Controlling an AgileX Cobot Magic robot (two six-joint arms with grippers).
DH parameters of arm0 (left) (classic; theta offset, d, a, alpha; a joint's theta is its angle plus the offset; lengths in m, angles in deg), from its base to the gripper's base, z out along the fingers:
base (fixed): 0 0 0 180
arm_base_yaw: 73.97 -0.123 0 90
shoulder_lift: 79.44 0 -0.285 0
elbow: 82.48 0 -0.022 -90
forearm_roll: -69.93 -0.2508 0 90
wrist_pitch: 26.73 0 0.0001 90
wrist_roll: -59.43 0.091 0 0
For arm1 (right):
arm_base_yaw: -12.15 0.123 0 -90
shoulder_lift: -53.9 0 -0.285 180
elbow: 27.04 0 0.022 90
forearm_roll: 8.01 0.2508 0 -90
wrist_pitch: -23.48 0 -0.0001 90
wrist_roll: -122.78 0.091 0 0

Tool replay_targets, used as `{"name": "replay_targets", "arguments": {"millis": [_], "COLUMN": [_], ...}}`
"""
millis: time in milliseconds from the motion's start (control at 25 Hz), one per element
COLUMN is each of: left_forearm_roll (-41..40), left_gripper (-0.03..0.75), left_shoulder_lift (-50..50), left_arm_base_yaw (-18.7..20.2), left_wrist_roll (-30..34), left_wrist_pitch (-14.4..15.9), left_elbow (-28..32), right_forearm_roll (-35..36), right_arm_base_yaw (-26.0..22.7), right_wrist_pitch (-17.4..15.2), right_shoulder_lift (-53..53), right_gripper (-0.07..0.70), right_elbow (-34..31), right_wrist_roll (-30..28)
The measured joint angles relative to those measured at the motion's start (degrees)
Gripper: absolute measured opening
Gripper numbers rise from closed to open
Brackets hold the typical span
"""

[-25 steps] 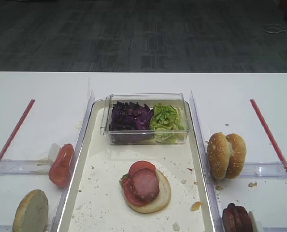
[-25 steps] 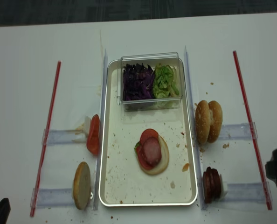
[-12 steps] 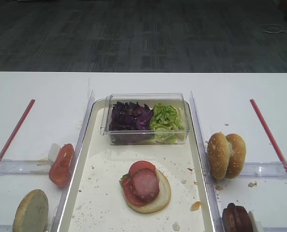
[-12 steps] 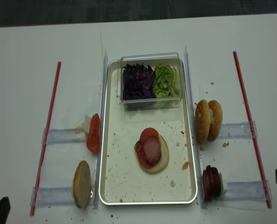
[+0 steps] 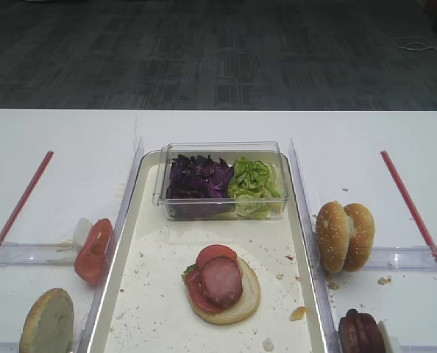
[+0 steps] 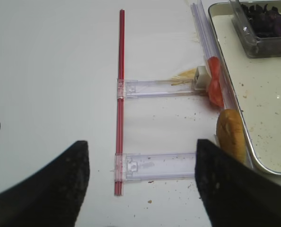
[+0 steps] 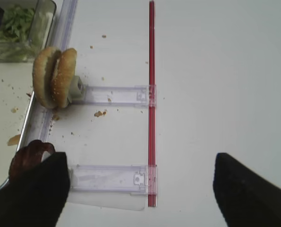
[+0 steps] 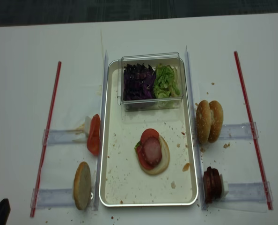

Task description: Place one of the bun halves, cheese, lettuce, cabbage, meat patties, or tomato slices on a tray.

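Observation:
The cream tray (image 5: 123,243) holds a bun half (image 5: 249,296) topped with a tomato slice (image 5: 216,254) and a meat patty (image 5: 221,281). Cabbage (image 5: 199,179) and lettuce (image 5: 251,180) fill a clear box at the tray's far end. Right of the tray stand two bun halves (image 7: 54,77) and upright meat patties (image 7: 29,156). To its left are tomato slices (image 6: 215,82) and another bun half (image 6: 230,137). My right gripper (image 7: 138,194) hangs open and empty beside the patties. My left gripper (image 6: 140,189) is open and empty beside the left bun. No cheese shows.
Red rods (image 8: 47,136) (image 8: 250,126) run along both sides, joined to clear plastic rails (image 7: 112,94) (image 6: 159,87) that carry the food. Crumbs speckle the tray floor. The tabletop ends at a dark carpeted floor (image 5: 218,51) beyond.
In the realsense view the right gripper has slid off the right edge and no longer shows. The food has not moved.

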Motion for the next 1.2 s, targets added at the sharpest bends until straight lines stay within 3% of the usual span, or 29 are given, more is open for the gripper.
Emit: {"name": "replay_targets", "arguments": {"millis": [280,1200], "left_forearm_roll": [0.0,0.13], "left_gripper": [0.474,0.474], "left_shoulder_lift": [0.0,0.0], "left_arm_base_yaw": [0.0,0.0], "left_wrist_roll": [0.0,0.0], "left_wrist_pitch": [0.0,0.0], "left_elbow": [0.0,0.0], "right_forearm_roll": [-0.2,-0.2], "right_arm_base_yaw": [0.0,0.0], "right_wrist_pitch": [-0.35,-0.54], "right_shoulder_lift": [-8.94,-9.05], "right_gripper": [0.643,0.643], "right_elbow": [0.0,0.0], "right_wrist_roll": [0.08,0.08]}}
